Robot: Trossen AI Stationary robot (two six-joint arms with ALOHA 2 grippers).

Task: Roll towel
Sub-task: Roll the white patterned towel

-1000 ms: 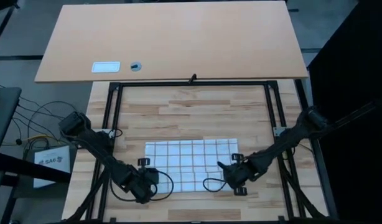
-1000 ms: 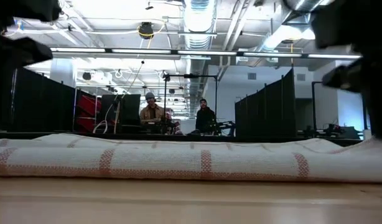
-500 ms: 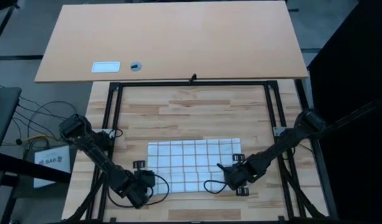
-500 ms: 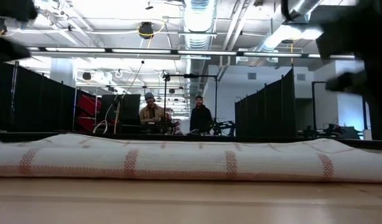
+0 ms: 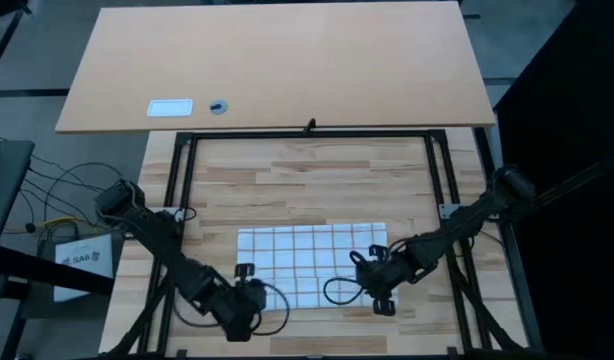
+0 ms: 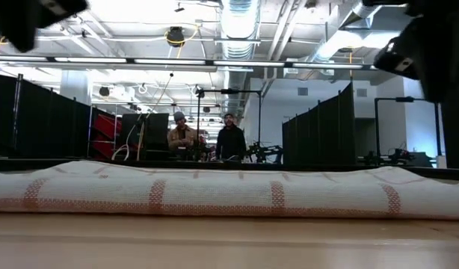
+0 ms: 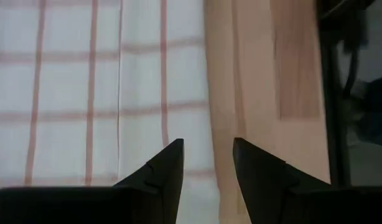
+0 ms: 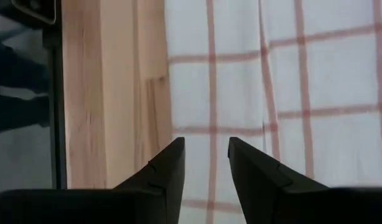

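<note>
The towel (image 5: 309,262) lies on the wooden table (image 5: 317,175), near the front edge, about in the middle from side to side. It is white with thin brown-orange check lines. From above it looks like a wide flat strip. In the low view the towel (image 6: 229,196) stretches almost all the way across, and its near edge looks thick and rounded.

The left gripper (image 5: 249,296) is raised a little above the towel's front left corner. In the left wrist view its 2 dark fingers (image 7: 163,171) are spread a little, with a gap between them. Nothing is pinched in that gap — the towel's side edge and the bare wood show under the tips.

The right gripper (image 5: 371,277) is raised a little above the towel's front right corner. In the right wrist view its 2 fingers (image 8: 166,171) are also a little apart, and nothing is held between them. The towel (image 8: 278,93) and a strip of wood show under them.

Behind the wooden table sits a bigger plain tan tabletop (image 5: 277,60) with a small white card (image 5: 170,108) on it.

Far back in the room 2 people (image 6: 207,140) are side by side.
</note>
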